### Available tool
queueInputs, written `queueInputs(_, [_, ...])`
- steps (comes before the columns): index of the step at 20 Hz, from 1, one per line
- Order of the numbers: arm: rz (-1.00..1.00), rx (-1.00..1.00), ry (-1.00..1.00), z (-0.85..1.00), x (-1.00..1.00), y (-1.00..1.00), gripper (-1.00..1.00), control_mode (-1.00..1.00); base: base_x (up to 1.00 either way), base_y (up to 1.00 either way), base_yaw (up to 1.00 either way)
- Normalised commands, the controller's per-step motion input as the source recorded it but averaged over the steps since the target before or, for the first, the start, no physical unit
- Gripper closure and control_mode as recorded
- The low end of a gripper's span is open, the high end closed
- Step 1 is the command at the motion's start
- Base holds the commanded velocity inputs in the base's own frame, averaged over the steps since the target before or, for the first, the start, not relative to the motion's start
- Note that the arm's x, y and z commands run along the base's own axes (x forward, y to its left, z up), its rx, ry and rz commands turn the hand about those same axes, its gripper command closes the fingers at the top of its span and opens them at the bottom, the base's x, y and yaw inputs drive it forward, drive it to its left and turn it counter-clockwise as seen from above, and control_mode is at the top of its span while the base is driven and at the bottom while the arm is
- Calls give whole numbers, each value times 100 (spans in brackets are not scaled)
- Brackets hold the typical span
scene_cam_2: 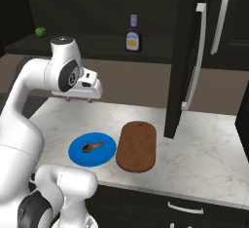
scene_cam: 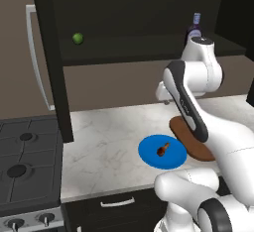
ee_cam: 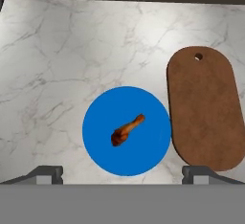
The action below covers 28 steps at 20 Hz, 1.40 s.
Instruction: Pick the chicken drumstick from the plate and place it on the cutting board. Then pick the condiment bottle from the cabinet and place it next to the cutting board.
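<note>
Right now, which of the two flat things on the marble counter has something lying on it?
The round bright-blue plate: the small reddish-brown chicken drumstick lies near its middle. The oblong dark-brown wooden cutting board just beside it is bare.

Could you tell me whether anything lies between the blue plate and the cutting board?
Nothing: in the hand view, the edge of the plate all but touches the cutting board.

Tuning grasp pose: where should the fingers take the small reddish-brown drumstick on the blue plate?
Probably across the thick meaty end of the small reddish-brown drumstick, coming straight down. It lies flat near the middle of the round blue plate, slanted in the hand view, so turn the open gripper to close across its long axis.
</note>
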Motion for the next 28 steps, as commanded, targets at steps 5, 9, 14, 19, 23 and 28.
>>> queueInputs(5, [0,0,0,-18,-10,0,-100,-100,0,0,0])
queueInputs(9, [0,0,0,-18,-7,0,-100,-100,0,0,0])
queueInputs(14, [0,0,0,-17,-7,0,-100,-100,0,0,0])
queueInputs(19, [0,0,0,-17,-5,0,-100,-100,0,0,0])
queueInputs(23, [0,0,0,-17,-3,0,-100,-100,0,0,0])
queueInputs(28, [-2,0,0,-18,0,0,-100,-100,0,0,0])
